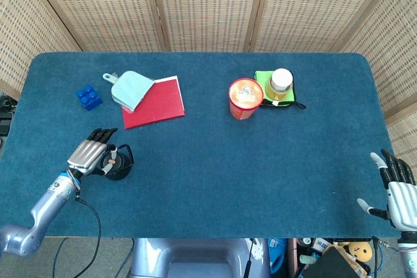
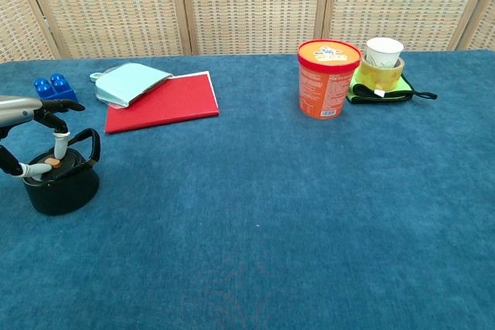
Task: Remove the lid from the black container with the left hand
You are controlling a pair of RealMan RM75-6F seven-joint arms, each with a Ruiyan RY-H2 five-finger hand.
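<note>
The black container (image 1: 119, 168) (image 2: 60, 188) is a small kettle-like pot with a hoop handle (image 2: 92, 144), standing near the table's front left edge. Its black lid (image 2: 68, 161) sits on top and carries a small orange knob (image 2: 52, 162). My left hand (image 1: 92, 156) (image 2: 27, 117) hangs over the pot from the left. A white-tipped finger and the thumb close on the knob from either side, pinching it, and the lid stays seated. My right hand (image 1: 398, 190) is open, fingers spread, off the table's front right corner.
Behind the pot lie a blue brick (image 1: 88, 97) (image 2: 54, 88), a red book (image 1: 156, 103) and a light blue scoop (image 1: 130, 89). At the back right stand an orange tub (image 1: 245, 97) and a cup (image 1: 281, 84) on a green cloth.
</note>
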